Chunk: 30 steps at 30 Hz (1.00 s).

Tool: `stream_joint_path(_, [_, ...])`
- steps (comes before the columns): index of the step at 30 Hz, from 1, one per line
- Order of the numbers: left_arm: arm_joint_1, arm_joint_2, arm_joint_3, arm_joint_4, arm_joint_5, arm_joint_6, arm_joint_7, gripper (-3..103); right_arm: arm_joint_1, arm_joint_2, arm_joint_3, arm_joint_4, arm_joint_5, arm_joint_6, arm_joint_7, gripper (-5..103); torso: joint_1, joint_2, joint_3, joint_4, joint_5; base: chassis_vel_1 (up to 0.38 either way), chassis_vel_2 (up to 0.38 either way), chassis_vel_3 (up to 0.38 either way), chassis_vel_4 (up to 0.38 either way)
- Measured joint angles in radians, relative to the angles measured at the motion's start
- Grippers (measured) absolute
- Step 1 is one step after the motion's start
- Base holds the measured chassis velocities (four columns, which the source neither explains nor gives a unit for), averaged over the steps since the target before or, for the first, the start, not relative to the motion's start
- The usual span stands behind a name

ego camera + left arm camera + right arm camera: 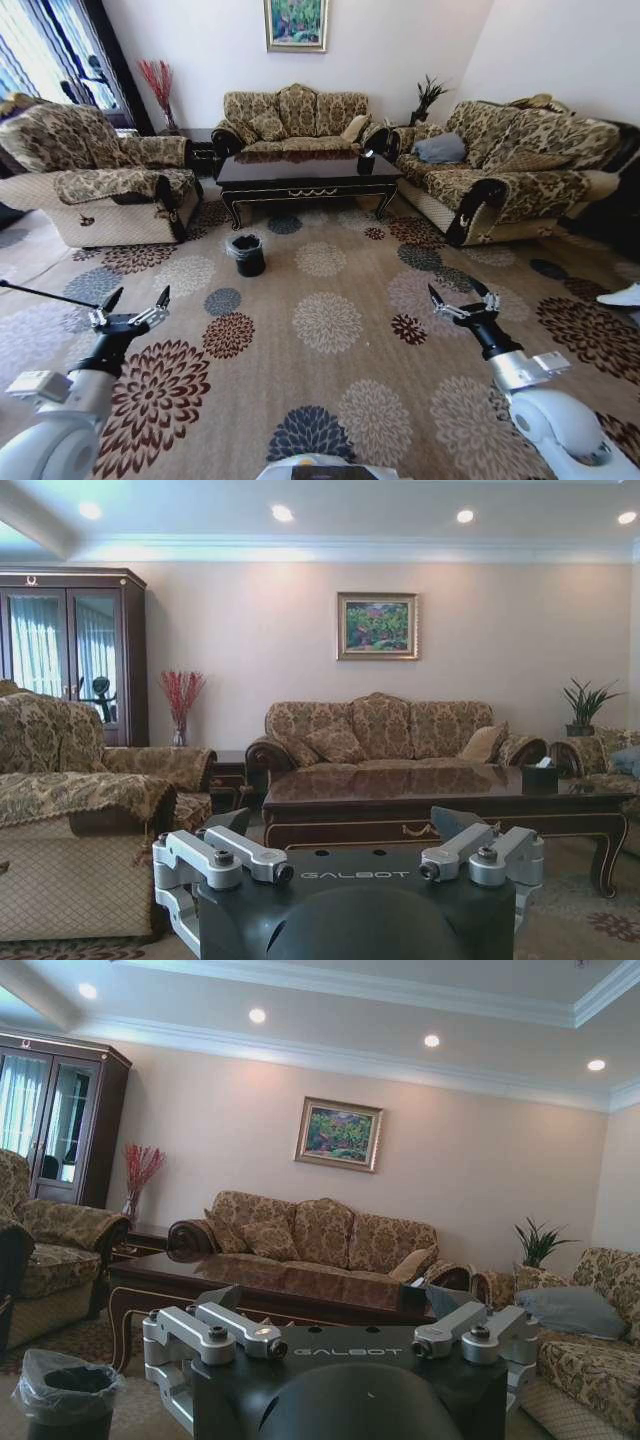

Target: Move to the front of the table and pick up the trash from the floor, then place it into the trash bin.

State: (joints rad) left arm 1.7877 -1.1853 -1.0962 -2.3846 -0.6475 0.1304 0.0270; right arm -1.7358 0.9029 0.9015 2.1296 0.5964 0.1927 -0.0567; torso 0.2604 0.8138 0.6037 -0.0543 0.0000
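A beige flower-medallion carpet stretches to three patterned sofas. The long dark glossy coffee table lies crosswise ahead; the small black plastic-lined bin stands upright before its left end. Left gripper and right gripper hover spread wide, empty.

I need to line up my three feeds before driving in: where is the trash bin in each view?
Head view: the trash bin stands on the carpet, just before the coffee table's left end.
Left wrist view: not in it.
Right wrist view: at, in the picture's lower corner beside the table's leg.
Shared landmark: the framed painting above the middle sofa.
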Motion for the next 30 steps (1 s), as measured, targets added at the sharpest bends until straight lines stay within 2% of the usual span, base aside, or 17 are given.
stream_joint_path(30, [0.025,-0.023,-0.012,-0.027,0.008,-0.004,0.004,100,-0.002,0.001,0.006,0.014,0.012,0.005,-0.002,100,0.062,0.144,0.082,0.0000,0.0000,0.000,0.000,0.000,0.000])
